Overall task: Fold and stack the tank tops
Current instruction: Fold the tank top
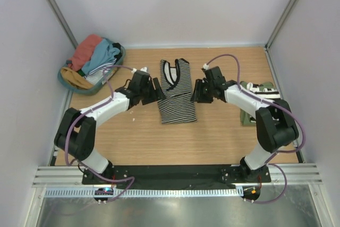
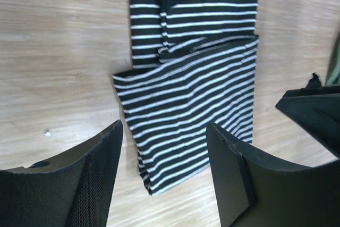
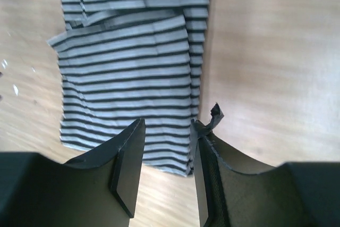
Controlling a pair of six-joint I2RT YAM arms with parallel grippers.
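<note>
**A:** Where does the striped tank top (image 1: 177, 93) lie?

**B:** Flat on the desk (image 1: 159, 142), mid-way between the two arms. Its long axis runs straight away from the arm bases, with the neckline at the far end. The near half looks doubled over, so I judge the fold only partly done.

**A:** And the tools?

**B:** The left tool (image 1: 156, 90) sits just off the top's left edge and the right tool (image 1: 197, 91) just off its right edge, both about half-way along its length. Each has its fingers spread with nothing between them, and cloth and wood show below in the wrist views.

**A:** Which arm is nearer?

**B:** Neither, they flank it about evenly. A next fold across the long axis would suit both working together.

**A:** Anything else around it?

**B:** The basket (image 1: 122, 54) of loose tops is well off to the top's far left. A folded pile (image 1: 248, 115) lies to its right, beneath the right arm.
</note>
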